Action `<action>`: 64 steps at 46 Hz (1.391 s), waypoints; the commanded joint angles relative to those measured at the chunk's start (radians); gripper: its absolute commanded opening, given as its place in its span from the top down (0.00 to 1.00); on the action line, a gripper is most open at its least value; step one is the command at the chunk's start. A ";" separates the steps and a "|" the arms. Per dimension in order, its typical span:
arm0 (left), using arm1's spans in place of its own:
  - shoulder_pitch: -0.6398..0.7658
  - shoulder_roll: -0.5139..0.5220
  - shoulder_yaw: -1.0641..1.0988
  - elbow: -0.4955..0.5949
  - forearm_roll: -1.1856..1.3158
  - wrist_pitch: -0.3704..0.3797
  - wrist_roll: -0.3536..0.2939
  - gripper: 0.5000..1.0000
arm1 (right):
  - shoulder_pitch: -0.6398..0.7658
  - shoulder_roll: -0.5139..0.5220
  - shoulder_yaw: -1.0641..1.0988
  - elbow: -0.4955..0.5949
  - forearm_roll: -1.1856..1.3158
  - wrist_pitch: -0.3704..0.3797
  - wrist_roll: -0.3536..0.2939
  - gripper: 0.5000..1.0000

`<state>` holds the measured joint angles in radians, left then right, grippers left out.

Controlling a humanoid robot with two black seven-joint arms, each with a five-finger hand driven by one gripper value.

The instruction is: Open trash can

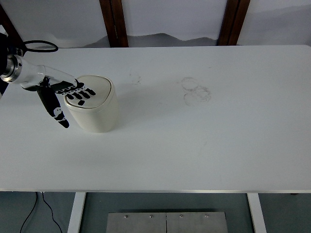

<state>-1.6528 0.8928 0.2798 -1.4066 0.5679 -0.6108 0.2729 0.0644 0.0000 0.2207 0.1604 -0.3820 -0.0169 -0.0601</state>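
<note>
Here the small cream trash can [95, 108] stands toward the left of the white table [204, 141], its lid down, with the left hand [65, 94] laid flat over the lid's near edge. Its fingers [82, 92] are stretched out and grip nothing, the thumb hanging beside the can's wall. This looks like the pressing step: next, probably a firm downward push to release the lid.
</note>
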 commanded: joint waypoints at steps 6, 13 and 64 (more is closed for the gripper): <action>0.001 0.000 -0.001 0.000 0.000 0.000 0.000 0.00 | 0.000 0.000 -0.001 0.001 0.000 0.000 -0.001 0.01; 0.013 0.000 -0.001 0.000 0.000 0.000 0.000 0.00 | 0.000 0.000 0.000 -0.001 0.000 0.000 0.000 0.01; -0.018 -0.028 -0.065 0.064 -0.057 0.000 0.000 0.00 | 0.000 0.000 0.000 0.001 0.000 0.000 0.000 0.01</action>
<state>-1.6558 0.8771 0.2249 -1.3605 0.5228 -0.6111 0.2734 0.0645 0.0000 0.2201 0.1602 -0.3820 -0.0169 -0.0607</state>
